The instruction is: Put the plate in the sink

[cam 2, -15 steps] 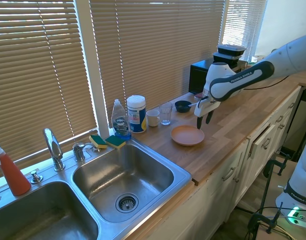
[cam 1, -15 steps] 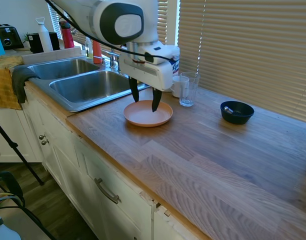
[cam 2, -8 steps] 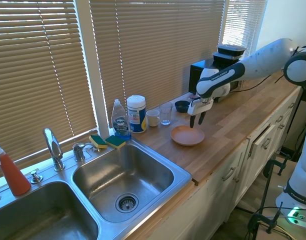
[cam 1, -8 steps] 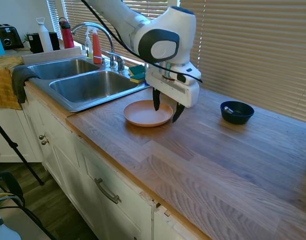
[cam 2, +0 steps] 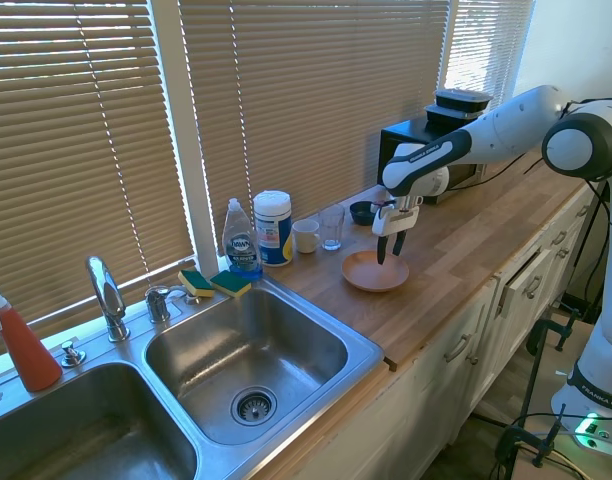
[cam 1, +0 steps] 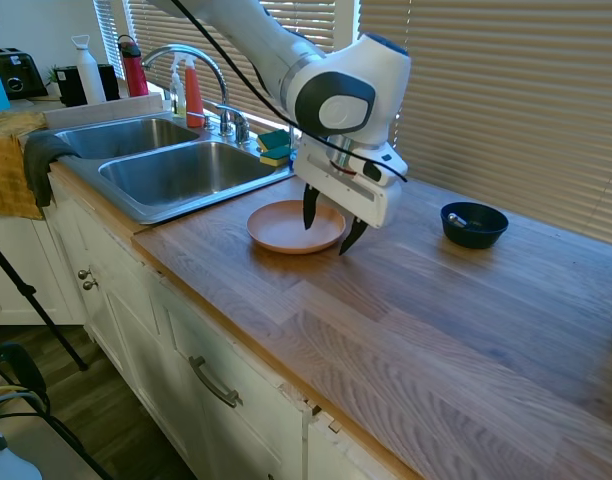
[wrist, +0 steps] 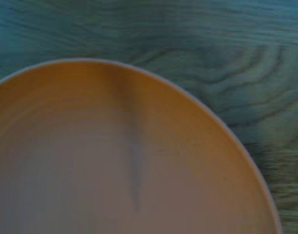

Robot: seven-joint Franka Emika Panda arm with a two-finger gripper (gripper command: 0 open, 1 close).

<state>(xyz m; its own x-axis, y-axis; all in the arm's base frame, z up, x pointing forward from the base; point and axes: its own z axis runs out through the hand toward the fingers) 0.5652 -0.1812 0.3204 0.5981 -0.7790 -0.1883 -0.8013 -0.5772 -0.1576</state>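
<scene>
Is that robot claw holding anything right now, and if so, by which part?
Nothing is held. The gripper is open, its fingers straddling the rim of the plate, which lies flat on the wooden counter.

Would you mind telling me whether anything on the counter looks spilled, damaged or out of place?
Nothing stands out: the plate lies flat and whole on the counter beside the sink, with the open gripper straddling its rim.

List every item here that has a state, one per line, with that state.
plate: flat on the counter, empty, not gripped
hand: open, one finger over the plate, the other past its rim
sink: both basins empty, no water running
dark blue bowl: upright on the counter
drinking glass: upright by the window
sponges: lying at the sink's back edge
</scene>
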